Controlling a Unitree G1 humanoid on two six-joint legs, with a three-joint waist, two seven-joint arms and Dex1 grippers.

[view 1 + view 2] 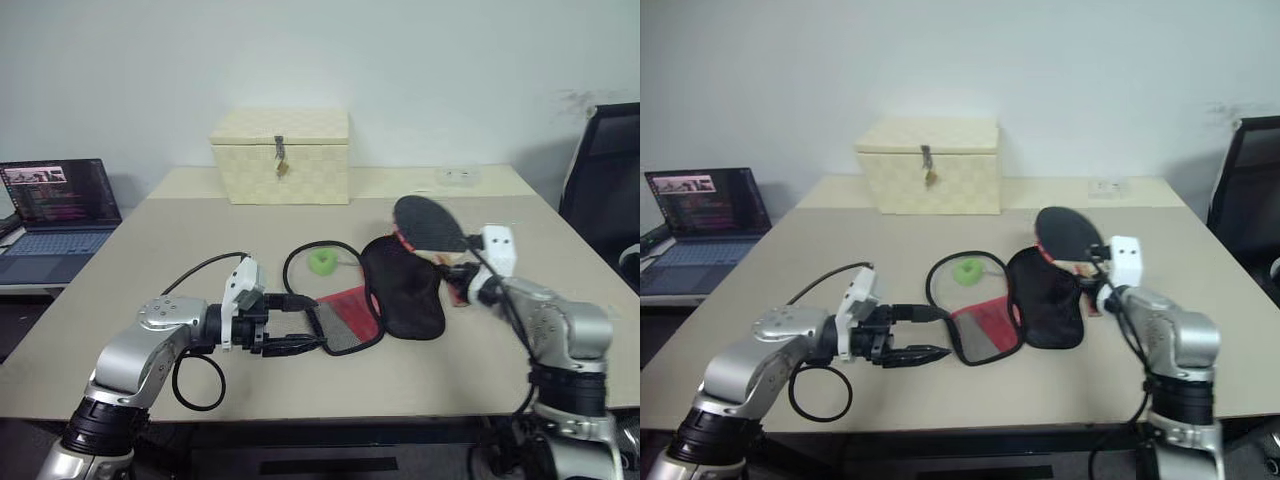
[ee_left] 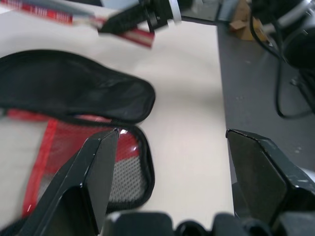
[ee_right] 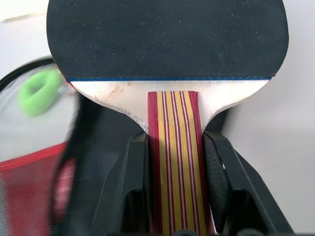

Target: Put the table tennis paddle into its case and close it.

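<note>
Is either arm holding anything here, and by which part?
Right gripper holds the table tennis paddle by its handle. Left gripper is open, holding nothing.

We are in an office or lab room set up as a robot test station. We see a plain beige table (image 1: 200,250) against a bare white wall (image 1: 400,60). An open laptop (image 1: 55,215) stands on a separate surface just beside the table, its screen showing lines of code-like text. A black office chair (image 1: 605,180) stands at the table's opposite side. A socket plate (image 1: 458,176) lies at the table's far edge, near the wall. A cream woven box (image 1: 281,155) with a metal latch sits at the back of the table.
</note>
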